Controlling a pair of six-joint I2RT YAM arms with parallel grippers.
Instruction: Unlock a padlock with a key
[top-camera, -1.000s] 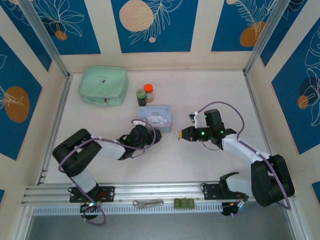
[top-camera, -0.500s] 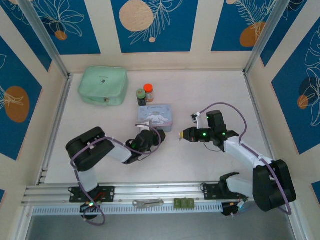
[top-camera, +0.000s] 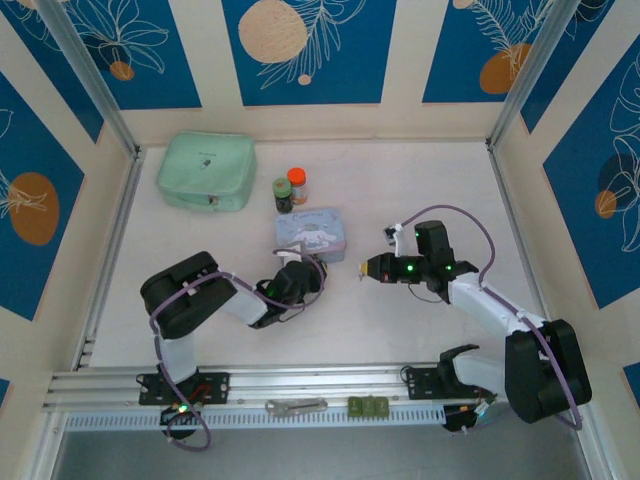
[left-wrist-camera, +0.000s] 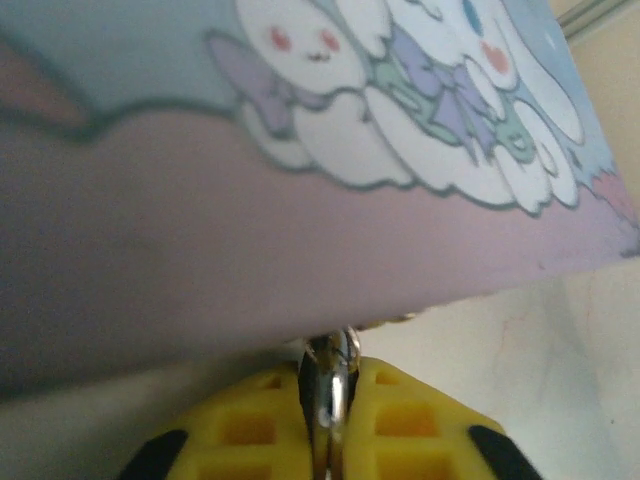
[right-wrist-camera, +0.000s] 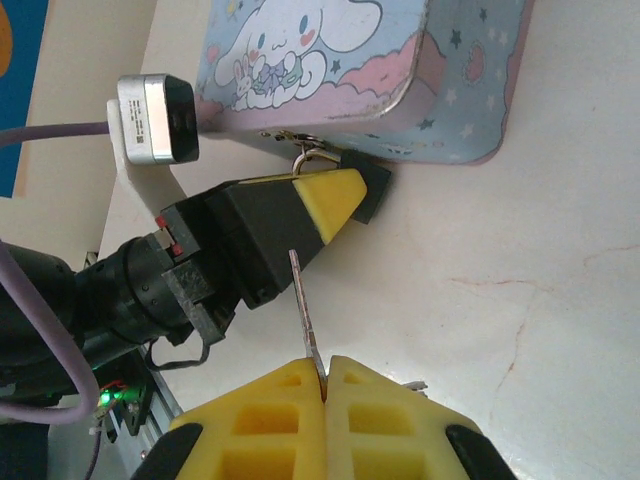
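The left gripper (left-wrist-camera: 330, 388) is clenched on the padlock (left-wrist-camera: 328, 362). Its waffled yellow pads (left-wrist-camera: 405, 420) pinch a thin, shiny silver loop just under the tin's edge. The right gripper (right-wrist-camera: 325, 385), with the same ribbed yellow pads, grasps the key (right-wrist-camera: 301, 305). The key is a slim, flat silver blade that stands out from the fingertips and points at the left gripper's wedge-shaped pad. Whether its tip touches I cannot tell.

The table (top-camera: 420, 170) is smooth and off-white, with faint hairline marks. On it lies the tin (top-camera: 312, 232), a glossy box with rounded corners, pale blue and pink, printed with white cartoon animals. The padlock's curved shackle (right-wrist-camera: 312, 155) sits against the tin's near wall.
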